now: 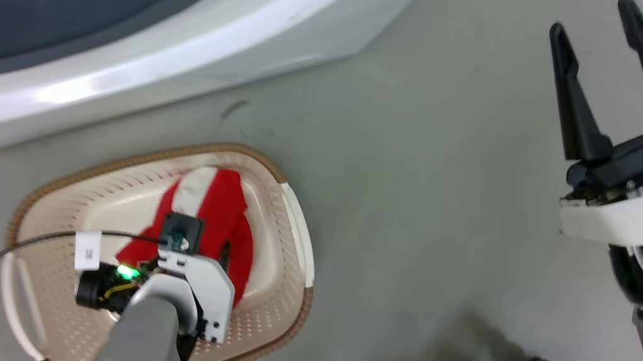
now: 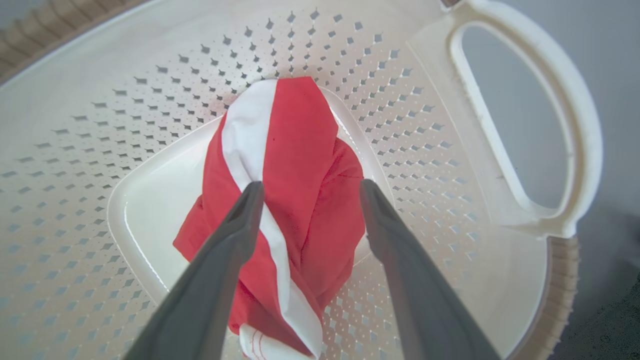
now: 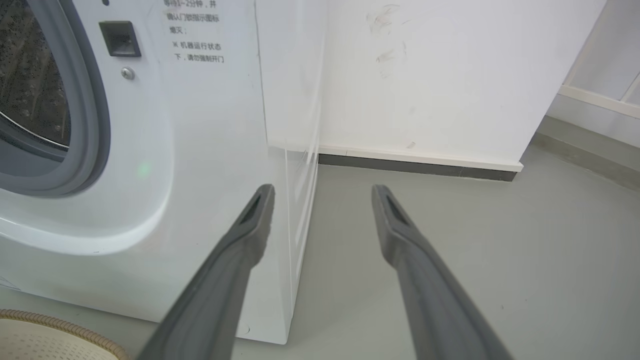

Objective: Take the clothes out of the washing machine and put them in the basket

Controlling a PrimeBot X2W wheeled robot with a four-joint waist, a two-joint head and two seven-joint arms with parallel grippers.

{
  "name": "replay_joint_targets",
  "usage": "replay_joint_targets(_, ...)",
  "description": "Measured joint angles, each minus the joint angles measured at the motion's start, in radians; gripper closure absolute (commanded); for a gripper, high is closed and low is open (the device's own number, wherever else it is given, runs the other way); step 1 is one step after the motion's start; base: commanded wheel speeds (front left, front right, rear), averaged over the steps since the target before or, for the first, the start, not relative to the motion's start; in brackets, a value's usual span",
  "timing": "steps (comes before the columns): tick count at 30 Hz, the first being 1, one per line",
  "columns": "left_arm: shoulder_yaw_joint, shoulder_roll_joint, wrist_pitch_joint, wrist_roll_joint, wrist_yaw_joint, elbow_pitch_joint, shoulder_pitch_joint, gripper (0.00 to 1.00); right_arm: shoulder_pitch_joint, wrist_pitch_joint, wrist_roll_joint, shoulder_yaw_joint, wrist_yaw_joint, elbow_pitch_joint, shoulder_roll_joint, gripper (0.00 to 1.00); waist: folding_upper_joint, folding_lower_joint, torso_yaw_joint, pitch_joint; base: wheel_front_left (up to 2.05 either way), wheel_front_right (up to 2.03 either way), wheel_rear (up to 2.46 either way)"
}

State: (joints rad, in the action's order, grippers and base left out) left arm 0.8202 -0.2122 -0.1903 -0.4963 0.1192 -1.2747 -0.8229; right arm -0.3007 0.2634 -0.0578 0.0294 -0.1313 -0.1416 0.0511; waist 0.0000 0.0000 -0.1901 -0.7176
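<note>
Red clothes (image 2: 300, 130) with white trim heaped on the bottom of the basket (image 1: 279, 177), basket on grey floor (image 1: 425, 190) before the washing machine (image 3: 200, 150), left gripper (image 2: 311, 186) spread wide over the heap, right gripper (image 1: 592, 18) wide, empty, off to the side

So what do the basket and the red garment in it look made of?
The basket looks like moulded cream plastic: smooth, glossy, with punched holes. Its brown rim looks woven, possibly plastic too. The garment looks like thin soft fabric, creased, red with white trim.

Head overhead; basket (image 1: 134, 161) in all views
</note>
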Motion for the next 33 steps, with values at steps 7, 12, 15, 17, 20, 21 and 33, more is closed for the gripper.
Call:
replay_joint_targets(7, -0.057, 0.013, -0.070, -0.046, -0.015, 0.049, 0.063, 0.00, 0.070, 0.000, 0.024, 0.013, 0.000, 0.017, 0.000, 0.00, 0.0000, -0.0001, 0.036, 0.130, 0.00, 0.00, 0.00)
replay_joint_targets(12, -0.153, -0.029, -0.072, -0.049, -0.066, 0.254, 0.135, 0.00, 0.114, 0.000, 0.032, 0.012, 0.000, 0.025, 0.000, 0.00, 0.0000, -0.0002, 0.062, 0.219, 0.00, 0.00, 0.00)
replay_joint_targets(15, -0.223, -0.053, -0.072, -0.032, -0.095, 0.374, 0.213, 0.00, 0.134, 0.000, 0.035, 0.013, 0.000, 0.031, 0.000, 0.00, 0.0000, -0.0001, 0.078, 0.269, 0.00, 0.00, 0.00)
replay_joint_targets(17, -0.273, -0.062, -0.072, -0.017, -0.114, 0.448, 0.260, 0.00, 0.149, 0.000, 0.039, 0.017, 0.000, 0.033, 0.000, 0.00, 0.0000, -0.0002, 0.088, 0.300, 0.00, 0.00, 0.00)
replay_joint_targets(20, -0.345, -0.060, -0.072, 0.011, -0.135, 0.553, 0.330, 0.00, 0.176, 0.000, 0.041, 0.024, 0.000, 0.039, 0.000, 0.00, 0.0001, -0.0002, 0.100, 0.347, 0.00, 0.00, 0.00)
replay_joint_targets(21, -0.368, -0.058, -0.072, 0.019, -0.139, 0.590, 0.356, 0.00, 0.183, 0.000, 0.041, 0.024, 0.000, 0.040, -0.001, 0.00, 0.0000, -0.0003, 0.104, 0.361, 0.00, 0.00, 0.00)
replay_joint_targets(33, -0.565, -0.034, -0.073, 0.140, -0.132, 0.845, 0.499, 0.00, 0.229, 0.000, 0.042, 0.042, 0.000, 0.044, 0.000, 0.00, 0.0001, -0.0004, 0.125, 0.465, 0.00, 0.00, 0.00)
